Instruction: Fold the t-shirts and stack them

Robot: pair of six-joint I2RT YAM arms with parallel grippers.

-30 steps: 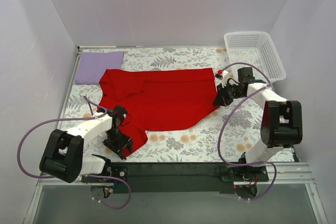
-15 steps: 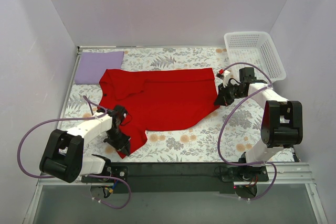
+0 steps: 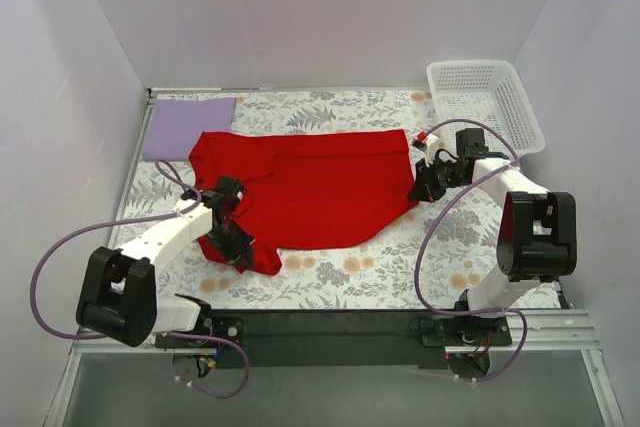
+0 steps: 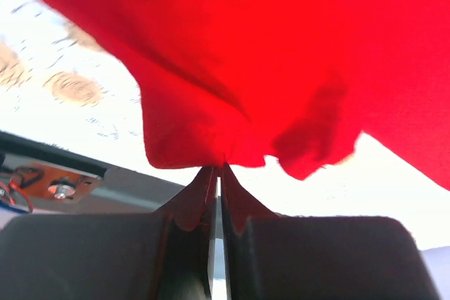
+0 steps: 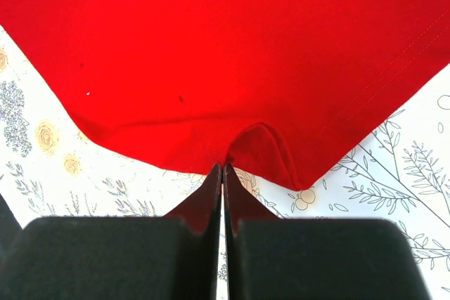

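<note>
A bright red t-shirt (image 3: pixel 320 182) lies spread across the middle of the floral table. My left gripper (image 3: pixel 240 247) is shut on its near-left corner, pinching a fold of red cloth (image 4: pixel 211 131) at the fingertips (image 4: pixel 204 180) and holding it a little off the table. My right gripper (image 3: pixel 422 190) is shut on the shirt's right edge, where a small pucker of cloth (image 5: pixel 256 149) rises at its fingertips (image 5: pixel 211 180). A pale lavender t-shirt (image 3: pixel 187 125) lies folded flat in a rectangle at the back left, just beyond the red shirt's sleeve.
A white plastic lattice basket (image 3: pixel 487 105) stands at the back right corner. White walls close in the table on three sides. The black rail (image 3: pixel 330 325) with both arm bases runs along the near edge.
My left gripper has shut on the red shirt's near-left corner and drawn it up and inward, away from the near edge. The right gripper has stayed shut in place.
</note>
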